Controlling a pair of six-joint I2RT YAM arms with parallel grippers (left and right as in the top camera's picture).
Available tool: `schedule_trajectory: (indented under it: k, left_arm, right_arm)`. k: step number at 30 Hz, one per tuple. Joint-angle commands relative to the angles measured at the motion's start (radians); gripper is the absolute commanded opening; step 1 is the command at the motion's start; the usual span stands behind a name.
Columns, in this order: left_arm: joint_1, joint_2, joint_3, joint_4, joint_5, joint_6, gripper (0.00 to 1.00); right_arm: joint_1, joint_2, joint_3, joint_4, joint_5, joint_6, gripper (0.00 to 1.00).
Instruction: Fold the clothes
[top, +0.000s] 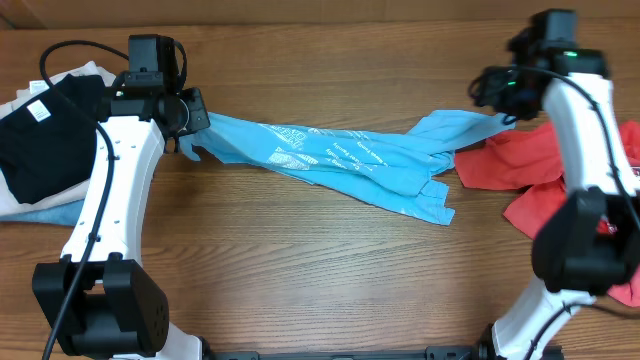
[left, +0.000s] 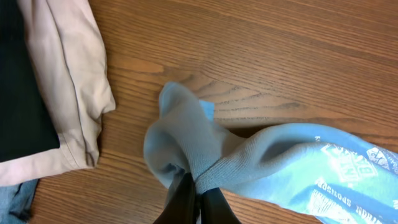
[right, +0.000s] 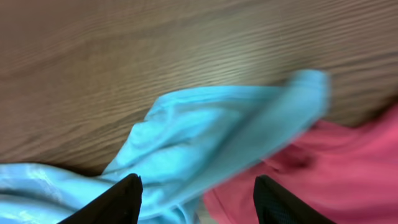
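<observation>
light blue T-shirt: pulled into a long rumpled band across the middle of the table, running left to right, white print facing up.
shirt, left end: gathered to a narrow tip that goes straight into the left gripper.
left gripper: clenched on that tip. In the left wrist view the two dark fingers are pressed together with blue fabric bunched between them and ballooning out just ahead.
shirt, middle: lies flat on the wood, with a loose fold or sleeve sticking out along the near edge toward the right.
shirt, right end: rises toward the right gripper and overlaps the edge of the red T-shirt.
right gripper: released, fingers spread wide. The blue cloth sits under and between them, not pinched.
hedge: the right wrist view is motion-blurred, so I can't tell whether the cloth touches either finger.
red T-shirt: crumpled at the right side of the table, just beside and partly under the blue shirt's right end, partly hidden by the right arm.
left side: a black garment lies on a beige garment, near the left gripper but apart from the blue shirt.
</observation>
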Motion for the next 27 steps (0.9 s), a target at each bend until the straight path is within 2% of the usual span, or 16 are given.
schedule_trajectory:
  k: [1, 12, 19, 22, 27]
  left_arm:
    - [-0.005, -0.004, 0.012, -0.007, 0.013, 0.011, 0.04]
    - [-0.006, -0.004, 0.012, -0.011, 0.017, 0.011, 0.04]
    - [-0.006, -0.004, 0.012, -0.015, 0.019, 0.011, 0.04]
    - [-0.006, -0.004, 0.012, -0.015, 0.020, 0.011, 0.04]
    - [-0.006, -0.004, 0.012, -0.015, 0.020, 0.011, 0.04]
  right_arm:
    - [0.025, 0.091, 0.006, 0.027, -0.011, -0.014, 0.61]
    - [0.108, 0.197, 0.006, 0.185, -0.043, -0.095, 0.65]
    - [0.142, 0.249, 0.006, 0.153, -0.022, -0.096, 0.66]
    - [0.142, 0.278, 0.006, 0.141, -0.013, -0.096, 0.65]
    - [0.142, 0.306, 0.006, 0.135, -0.013, -0.092, 0.57]
